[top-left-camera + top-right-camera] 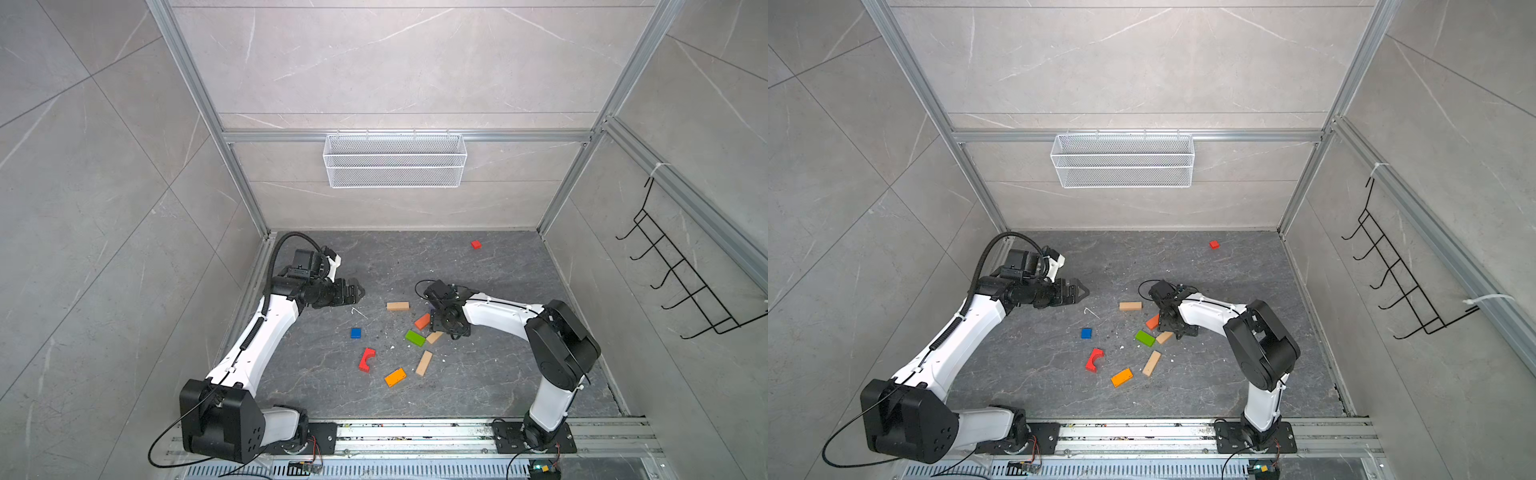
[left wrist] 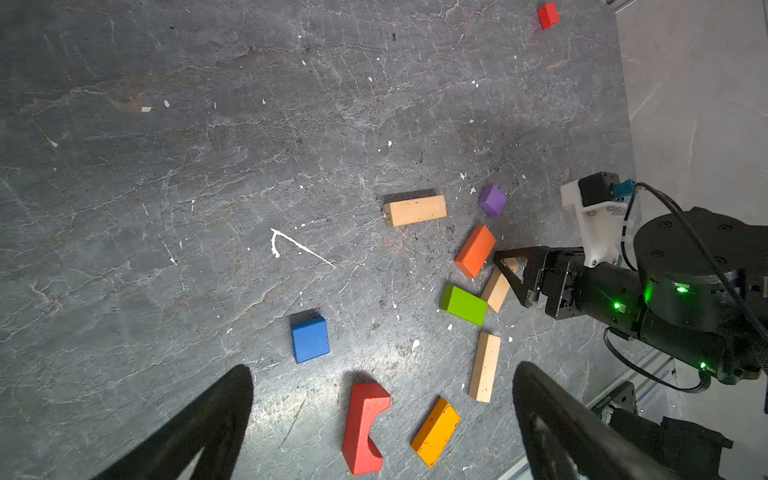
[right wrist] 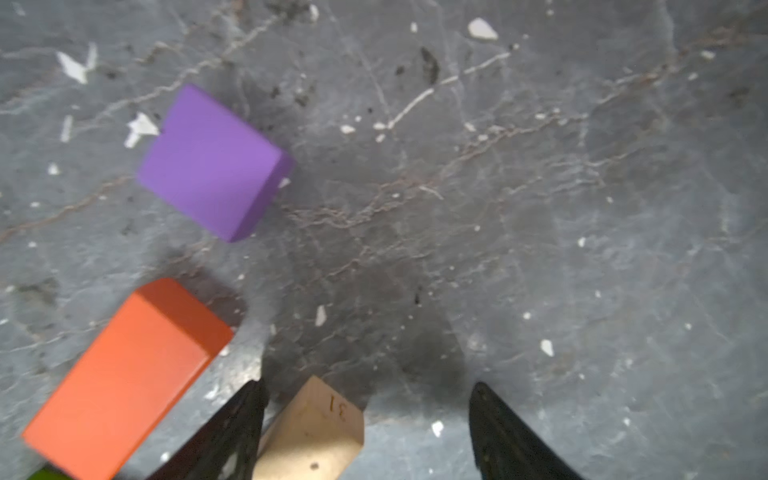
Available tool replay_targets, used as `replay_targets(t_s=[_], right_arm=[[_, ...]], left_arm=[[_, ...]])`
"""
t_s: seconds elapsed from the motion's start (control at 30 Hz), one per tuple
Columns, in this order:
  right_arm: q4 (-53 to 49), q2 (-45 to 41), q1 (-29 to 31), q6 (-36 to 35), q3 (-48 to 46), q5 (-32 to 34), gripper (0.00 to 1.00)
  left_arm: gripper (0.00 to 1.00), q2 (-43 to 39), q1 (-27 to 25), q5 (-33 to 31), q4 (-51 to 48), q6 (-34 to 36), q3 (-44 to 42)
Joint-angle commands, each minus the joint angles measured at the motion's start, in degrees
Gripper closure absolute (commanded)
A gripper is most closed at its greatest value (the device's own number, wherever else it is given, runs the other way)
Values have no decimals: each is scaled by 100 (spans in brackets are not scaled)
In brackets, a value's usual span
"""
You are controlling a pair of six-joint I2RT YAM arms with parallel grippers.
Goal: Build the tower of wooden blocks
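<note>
our right gripper point(image 3: 368, 388) hangs low, jaws open around a tan bar point(image 3: 311, 432), we think to pinch it. our left gripper point(image 2: 384, 370) hovers wide open, out of the way.

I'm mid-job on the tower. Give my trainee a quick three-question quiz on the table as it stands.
1. True or false: no block rests on another.
2. How many tan bars lie on the table?
3. Fill in: the open right claw straddles the end of a ___ bar.
Key: 1 true; 2 three; 3 tan.
</note>
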Motion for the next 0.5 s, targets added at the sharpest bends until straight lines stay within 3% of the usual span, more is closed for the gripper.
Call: replay_targets(t_s=[0.0, 0.37, 0.47], right_arm=[[-234, -72, -58, 189, -214, 117, 30], [-562, -726, -113, 154, -771, 2, 30], [-583, -924, -109, -10, -790, 34, 23]], left_arm=[[0, -143, -3, 26, 40, 101, -6], [0, -127, -13, 34, 39, 76, -6], [0, -121, -14, 39, 38, 77, -11]])
